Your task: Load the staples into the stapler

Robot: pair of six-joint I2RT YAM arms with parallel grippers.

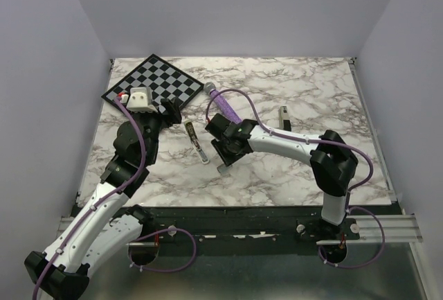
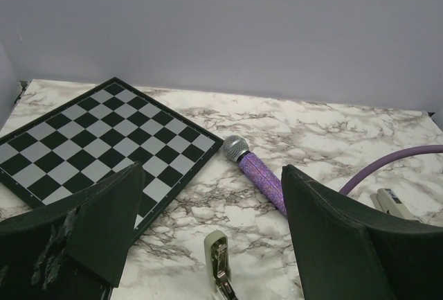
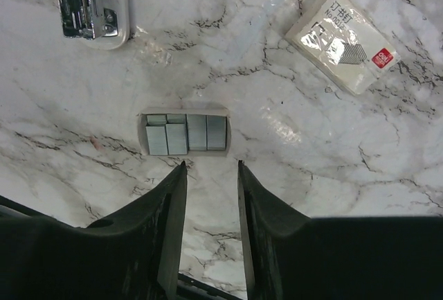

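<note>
Centre of the right wrist view: the staples (image 3: 187,134), several grey blocks lying side by side in a shallow cream tray (image 3: 185,112) on the marble table (image 3: 311,140). Just below them in frame, the right gripper (image 3: 211,168), parted only by a narrow gap, nothing held in it, not touching the tray. Upper left of that frame, one end of the stapler (image 3: 90,2), bare metal channel showing; upper right, a small cream box (image 3: 342,40) in clear wrap. From above, tray near mid-frame just below the right wrist, stapler up and to its left. Left gripper (image 2: 213,175) spread wide and empty, facing a chessboard (image 2: 90,147) at left and a purple microphone (image 2: 259,172) at centre, with a small beige-and-black object at the right edge.
</note>
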